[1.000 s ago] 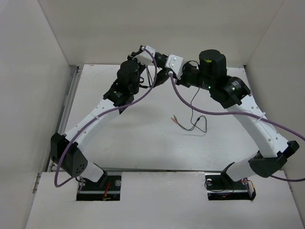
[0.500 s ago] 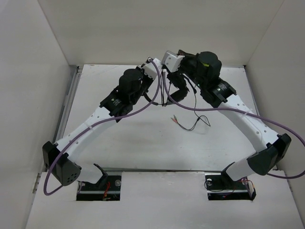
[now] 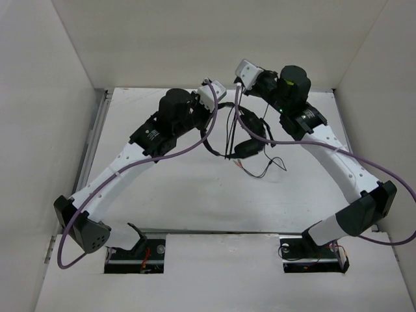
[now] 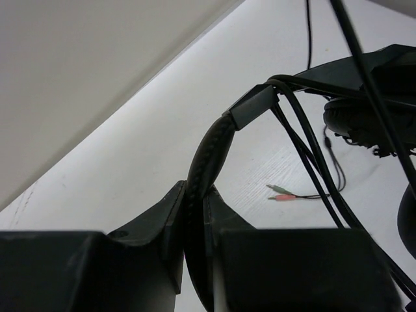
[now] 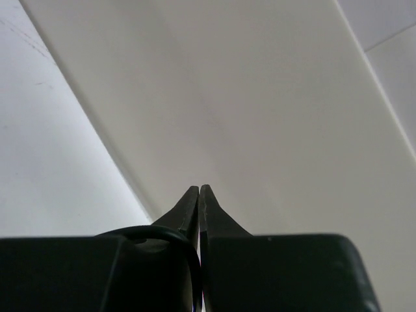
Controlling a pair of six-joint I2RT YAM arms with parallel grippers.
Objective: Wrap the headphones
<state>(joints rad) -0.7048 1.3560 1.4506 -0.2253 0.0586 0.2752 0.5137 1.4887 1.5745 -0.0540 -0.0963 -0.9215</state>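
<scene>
My left gripper (image 3: 220, 104) is shut on the padded headband (image 4: 209, 151) of the black headphones (image 3: 249, 147), which hang in the air between the arms. In the left wrist view the jaws (image 4: 195, 192) pinch the band, and an earcup (image 4: 369, 125) shows at the right. My right gripper (image 3: 239, 79) is raised near the back wall and shut on the thin black cord (image 3: 231, 127). The cord runs up from the headset into its jaws (image 5: 199, 190), with a loop (image 5: 156, 231) beside them. The pink and green plugs (image 3: 242, 166) lie on the table and also show in the left wrist view (image 4: 283, 193).
White walls close the table at the back and both sides. Thick purple cables (image 3: 175, 153) hang from both arms. A slack curl of cord (image 3: 273, 166) lies on the table right of the plugs.
My right gripper has swung toward the back wall and slightly right, drawing the cord taut. The headphones have come forward and hang lower. My left gripper has shifted slightly right, holding the band.
</scene>
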